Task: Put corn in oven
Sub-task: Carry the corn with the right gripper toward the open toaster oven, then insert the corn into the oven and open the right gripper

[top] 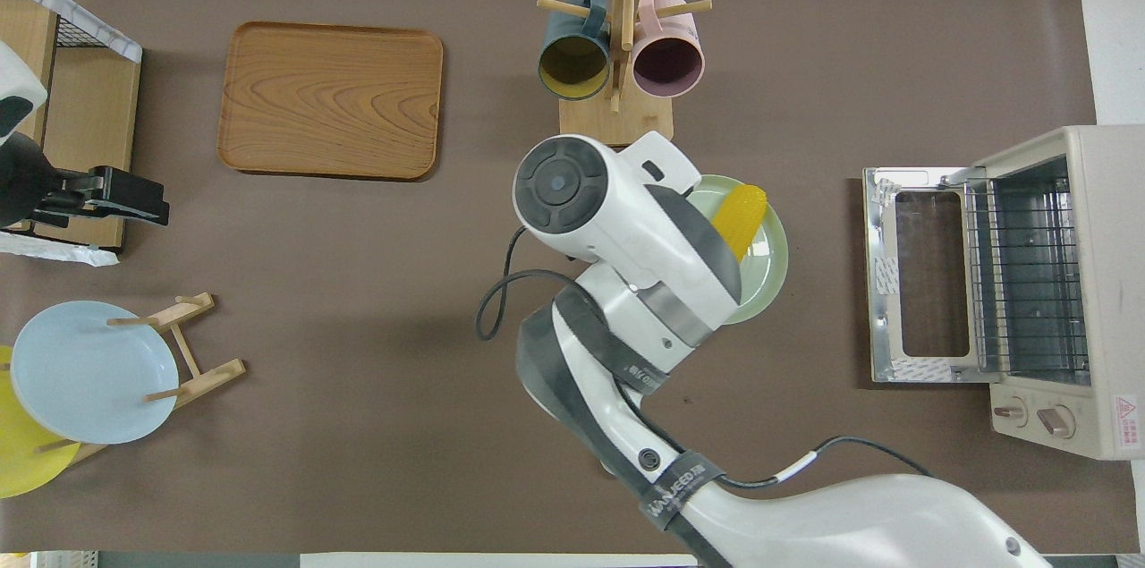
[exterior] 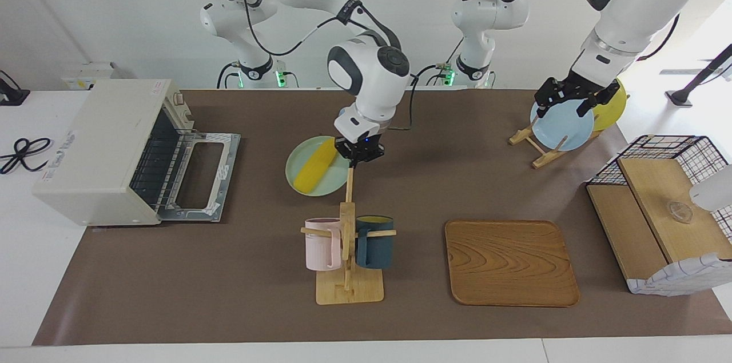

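Corn (exterior: 316, 169) on green plate (exterior: 298, 183), right gripper (exterior: 359, 152) just beside its end, grip state unreadable

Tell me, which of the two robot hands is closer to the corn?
The right one. The right gripper hangs right beside the corn, at the rim of its pale green plate. The left gripper waits near the blue plate on its rack.

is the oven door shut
No, the oven stands with its drop-down door folded flat onto the table, so the wire rack inside shows in the overhead view.
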Action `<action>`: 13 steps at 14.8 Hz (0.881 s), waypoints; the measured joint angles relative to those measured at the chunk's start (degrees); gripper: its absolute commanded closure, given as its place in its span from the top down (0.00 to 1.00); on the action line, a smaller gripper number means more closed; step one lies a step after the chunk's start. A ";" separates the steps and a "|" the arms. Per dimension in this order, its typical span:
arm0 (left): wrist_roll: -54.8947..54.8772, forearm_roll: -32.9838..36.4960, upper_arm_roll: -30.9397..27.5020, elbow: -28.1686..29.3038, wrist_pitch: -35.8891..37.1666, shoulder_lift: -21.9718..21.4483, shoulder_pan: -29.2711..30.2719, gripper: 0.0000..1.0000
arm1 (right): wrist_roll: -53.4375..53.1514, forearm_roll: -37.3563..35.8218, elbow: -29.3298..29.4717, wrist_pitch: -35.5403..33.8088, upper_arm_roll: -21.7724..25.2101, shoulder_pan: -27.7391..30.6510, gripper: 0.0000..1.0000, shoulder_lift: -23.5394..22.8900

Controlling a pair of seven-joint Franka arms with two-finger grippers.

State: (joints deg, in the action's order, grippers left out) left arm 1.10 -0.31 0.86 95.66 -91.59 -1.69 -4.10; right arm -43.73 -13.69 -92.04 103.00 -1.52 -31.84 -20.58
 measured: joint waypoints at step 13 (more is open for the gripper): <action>-0.13 0.18 0.48 0.00 0.00 0.00 0.12 1.00 | 24.53 -0.05 -22.27 4.05 0.16 29.83 0.00 16.08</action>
State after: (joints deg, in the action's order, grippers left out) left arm 0.97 -0.13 1.35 95.66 -91.59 -1.70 -3.97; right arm -19.20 -13.74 -114.31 107.05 -1.36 -2.01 -4.50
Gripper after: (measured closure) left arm 0.000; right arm 0.974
